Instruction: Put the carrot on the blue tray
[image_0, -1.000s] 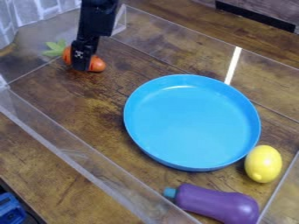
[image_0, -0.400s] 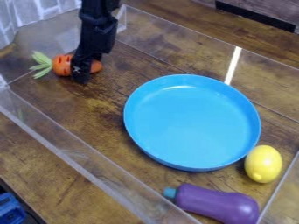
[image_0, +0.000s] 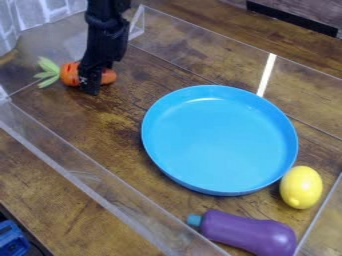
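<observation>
Lying on wooden table (image_0: 174, 72), well apart from blue tray (image_0: 219, 139): carrot (image_0: 71, 74), leafy top toward view's left edge. Down over carrot's middle with gripper (image_0: 92, 84); cannot tell spread jaws from pinching ones. In front of tray, near rim: lemon (image_0: 301, 187), eggplant (image_0: 249, 233).

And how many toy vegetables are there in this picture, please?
2: the orange carrot lies at the upper left, partly covered by the gripper, and the purple eggplant lies at the bottom, below the blue tray. Others could be hidden behind the arm.
</observation>
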